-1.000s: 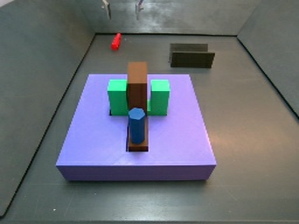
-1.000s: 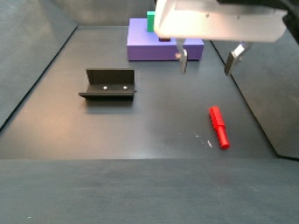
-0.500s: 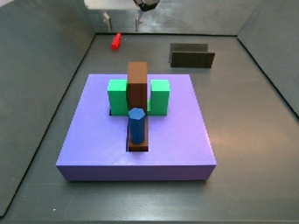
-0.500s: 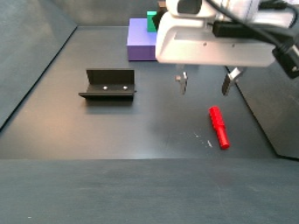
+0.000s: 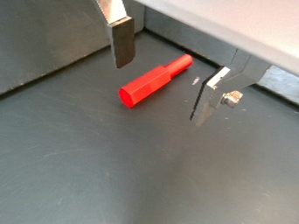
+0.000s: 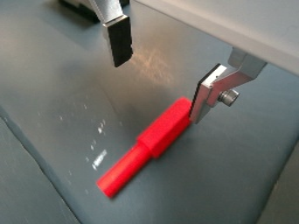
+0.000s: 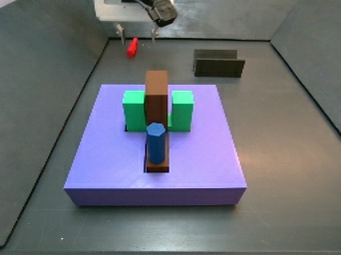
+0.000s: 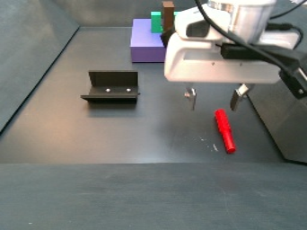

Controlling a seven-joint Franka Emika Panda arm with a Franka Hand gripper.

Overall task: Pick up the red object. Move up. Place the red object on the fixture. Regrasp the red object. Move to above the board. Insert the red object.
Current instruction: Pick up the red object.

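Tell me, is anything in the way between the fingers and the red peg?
Nothing visible. The gripper hangs open over the red peg, which lies alone on the floor; in a wrist view the fingers show only bare floor around it.

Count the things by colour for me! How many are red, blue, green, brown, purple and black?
Red: 1, the peg below the open gripper
Blue: 1, peg
Green: 1, block
Brown: 1, bar
Purple: 1, board
Black: 1, fixture
Total: 6

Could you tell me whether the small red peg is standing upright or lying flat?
Lying flat: the small red peg rests lengthwise on the dark floor beneath the open gripper.
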